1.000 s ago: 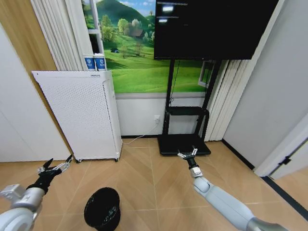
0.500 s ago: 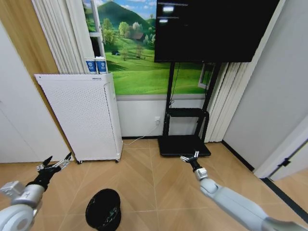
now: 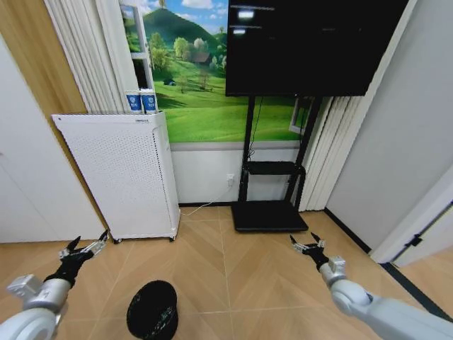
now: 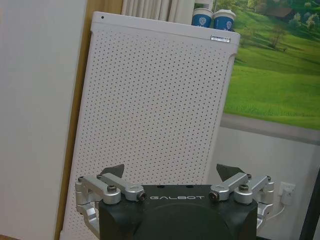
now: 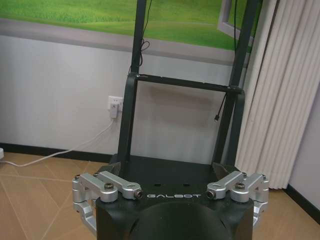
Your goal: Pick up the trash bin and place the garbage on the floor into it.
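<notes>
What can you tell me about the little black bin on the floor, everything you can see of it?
The bin is a small round wastebasket, black, apparently of mesh, standing upright on the wood-pattern floor at the head view's lower edge, so its base is cut off. The open top faces up; the inside is too dark to tell whether anything lies in it. It sits in front of the white perforated cabinet, well apart from it. Nothing touches it: the left pincer hangs open off to its left, above the floor.
</notes>
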{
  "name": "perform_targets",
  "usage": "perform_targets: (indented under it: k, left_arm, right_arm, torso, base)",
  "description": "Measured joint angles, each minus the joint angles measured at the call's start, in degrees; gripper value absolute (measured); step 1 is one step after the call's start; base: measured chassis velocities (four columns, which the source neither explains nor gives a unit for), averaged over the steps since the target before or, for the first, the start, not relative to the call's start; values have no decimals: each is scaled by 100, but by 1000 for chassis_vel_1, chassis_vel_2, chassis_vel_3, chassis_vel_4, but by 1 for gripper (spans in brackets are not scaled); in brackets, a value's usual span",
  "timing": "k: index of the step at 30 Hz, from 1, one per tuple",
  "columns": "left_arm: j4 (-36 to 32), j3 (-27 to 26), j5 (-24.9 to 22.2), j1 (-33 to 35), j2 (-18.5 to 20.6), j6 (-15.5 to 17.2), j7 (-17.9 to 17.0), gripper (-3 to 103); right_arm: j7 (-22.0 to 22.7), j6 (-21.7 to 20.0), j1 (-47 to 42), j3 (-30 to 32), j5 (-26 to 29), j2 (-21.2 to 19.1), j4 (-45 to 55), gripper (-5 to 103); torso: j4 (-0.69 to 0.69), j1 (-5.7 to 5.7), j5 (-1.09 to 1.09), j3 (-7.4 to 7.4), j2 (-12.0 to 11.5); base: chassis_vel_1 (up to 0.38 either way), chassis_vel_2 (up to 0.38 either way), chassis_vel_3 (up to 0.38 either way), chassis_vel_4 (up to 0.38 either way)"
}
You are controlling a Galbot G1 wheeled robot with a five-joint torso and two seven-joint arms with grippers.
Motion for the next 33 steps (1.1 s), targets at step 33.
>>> perform_targets:
  k: [33]
  left_arm:
    - [-89, 267, 502, 98, -456, -57, 122, 100]
  right_arm:
    - [-16, -27, -2669, 2553, -1176, 360, 384, 100]
  torso:
    - [0, 337, -4, 497, 836]
  base:
    - [0, 0, 0, 0]
